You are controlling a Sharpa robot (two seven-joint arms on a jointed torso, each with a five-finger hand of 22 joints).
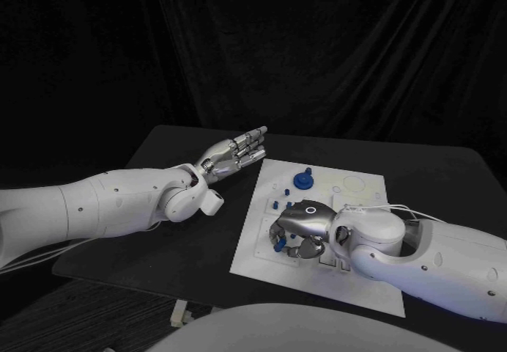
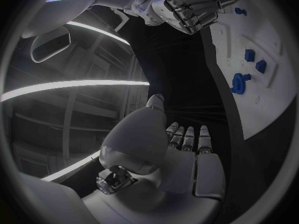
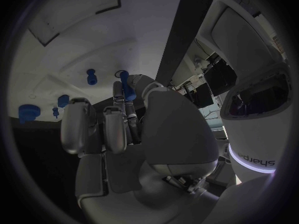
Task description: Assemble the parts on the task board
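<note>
We take the task board (image 1: 354,282) as our landmark. Our right hand (image 1: 299,229) hangs over its middle with the fingers curled down, and a small blue part (image 3: 126,84) — a short peg, as best we can judge — sits pinched between thumb and fingertips, its long axis running along the fingers toward the plate. Below and just beyond it on the board lie a blue round piece (image 1: 303,179) toward the far edge and smaller blue parts (image 1: 287,196) nearer the hand. Our left hand (image 1: 234,155) hovers off the board's far left corner, fingers straight and holding nothing — so the right is clearly the nearer. We judge the coming move turns on keeping the peg upright over its seat.
</note>
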